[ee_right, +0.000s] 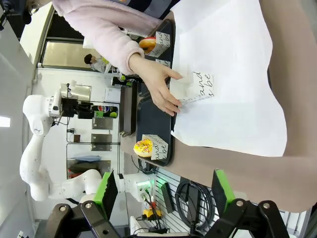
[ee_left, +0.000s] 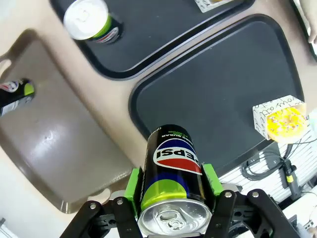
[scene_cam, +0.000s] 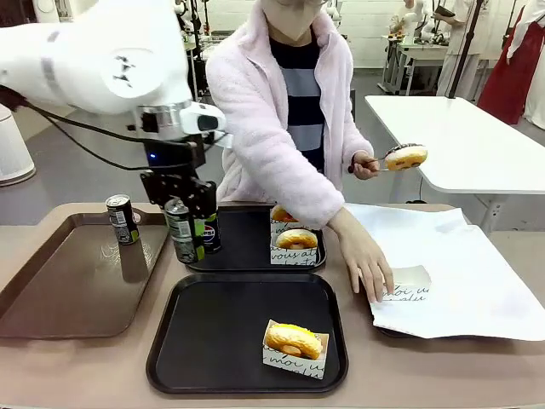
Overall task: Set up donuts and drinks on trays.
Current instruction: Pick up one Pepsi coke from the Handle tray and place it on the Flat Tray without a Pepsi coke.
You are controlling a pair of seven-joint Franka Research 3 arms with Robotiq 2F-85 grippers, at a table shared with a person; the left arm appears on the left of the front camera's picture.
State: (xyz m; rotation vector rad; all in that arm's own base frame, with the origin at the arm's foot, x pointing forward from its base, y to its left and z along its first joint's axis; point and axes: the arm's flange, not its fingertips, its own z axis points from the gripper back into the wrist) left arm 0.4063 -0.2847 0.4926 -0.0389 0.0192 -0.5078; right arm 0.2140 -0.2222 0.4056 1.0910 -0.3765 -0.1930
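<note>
While the left arm crowds the upper left of the front view, the tan surface (scene_cam: pixel 85 375) stretches beneath everything. On its right side lies a tray lined with white paper (scene_cam: pixel 477 281), and on its left a brown tray (scene_cam: pixel 68 298). Between them sit two black trays, the near tray (scene_cam: pixel 213 341) toward the robot and the far tray (scene_cam: pixel 247 247) just beyond it, close to the person. One hand (scene_cam: pixel 370 268) of the person presses a flat paper holder (scene_cam: pixel 410 279) onto the white paper. The other hand (scene_cam: pixel 366 164) lifts tongs gripping a chocolate-topped donut (scene_cam: pixel 405 157) in the air.

The left claw (scene_cam: pixel 183 217) is clamped on an upright Pepsi can (ee_left: pixel 173 163), its green pads (ee_left: pixel 132 183) squeezing the sides, where the brown tray meets the black trays. Whether the base touches anything cannot be told. The right claw (ee_right: pixel 163 193) has its fingers spread wide with nothing between them.

A second can (scene_cam: pixel 209 232) stands at the far tray's left edge, and a third can (scene_cam: pixel 123 219) at the brown tray's far end. Two donuts in printed holders (scene_cam: pixel 296 241) rest on the far tray. One yellow donut (scene_cam: pixel 294 341) in its holder sits on the near tray.
</note>
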